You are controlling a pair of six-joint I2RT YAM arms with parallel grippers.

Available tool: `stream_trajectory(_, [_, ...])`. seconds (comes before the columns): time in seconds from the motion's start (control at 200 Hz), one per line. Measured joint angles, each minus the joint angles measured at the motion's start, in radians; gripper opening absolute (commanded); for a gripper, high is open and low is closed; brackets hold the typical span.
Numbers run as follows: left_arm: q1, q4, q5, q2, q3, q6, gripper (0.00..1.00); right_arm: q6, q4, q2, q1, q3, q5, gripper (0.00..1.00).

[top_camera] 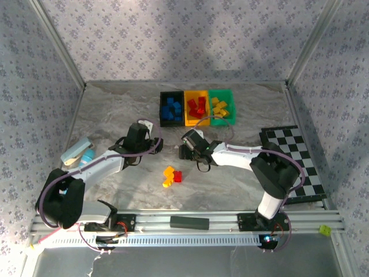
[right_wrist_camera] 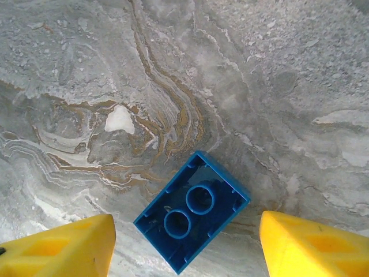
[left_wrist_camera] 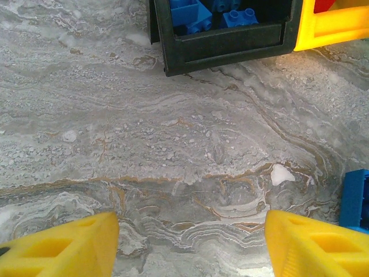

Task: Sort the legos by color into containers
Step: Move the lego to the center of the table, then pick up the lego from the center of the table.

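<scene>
Blue lego (right_wrist_camera: 192, 210) lies studs-down on the table (right_wrist_camera: 259, 86), between the fingers of my right gripper (right_wrist_camera: 185, 234) and touching neither. Jaws wide open, empty. It sits skewed to them, so I'd turn the wrist to square up on its flat sides, drop low, then close. Target looks like the black bin (top_camera: 171, 108). Left gripper (left_wrist_camera: 192, 225) is wide open too, empty.

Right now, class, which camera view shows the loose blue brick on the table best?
The right wrist view: the blue brick lies whole, hollow underside up. The left wrist view catches what is likely its cropped edge; from above it is too small to tell.
</scene>
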Motion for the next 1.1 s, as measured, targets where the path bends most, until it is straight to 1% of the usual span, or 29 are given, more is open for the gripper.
stream_trajectory(0.095, [0.001,0.000,0.000,-0.003,0.000,-0.003,0.67,0.007,0.000,0.035,0.000,0.022,-0.004,0.69])
stream_trajectory(0.295, [0.006,0.000,0.004,-0.004,0.000,-0.003,0.67,-0.011,-0.026,0.127,0.000,0.124,0.009,0.67])
stream_trajectory(0.405, [0.006,0.000,0.004,-0.004,0.000,-0.003,0.67,-0.050,-0.078,0.174,0.005,0.212,0.039,0.61])
stream_trajectory(0.48, [0.006,0.000,0.003,-0.005,0.000,-0.003,0.67,-0.071,-0.093,0.189,0.011,0.248,0.052,0.54])
stream_trajectory(0.555, [0.010,0.000,0.003,-0.005,0.000,-0.003,0.67,-0.088,-0.111,0.195,0.018,0.263,0.065,0.52])
stream_trajectory(0.83, [0.016,0.000,0.003,-0.005,0.000,-0.003,0.67,-0.163,-0.208,0.200,0.056,0.271,0.099,0.51])
stream_trajectory(0.9, [0.016,0.000,0.003,-0.005,0.000,-0.003,0.67,-0.178,-0.222,0.200,0.063,0.271,0.101,0.46])
stream_trajectory(1.044, [0.016,0.000,0.003,-0.005,0.000,-0.003,0.67,-0.208,-0.229,0.200,0.068,0.261,0.101,0.33])
stream_trajectory(1.099, [0.016,0.000,0.003,-0.005,0.000,-0.003,0.67,-0.213,-0.229,0.198,0.068,0.261,0.101,0.30])
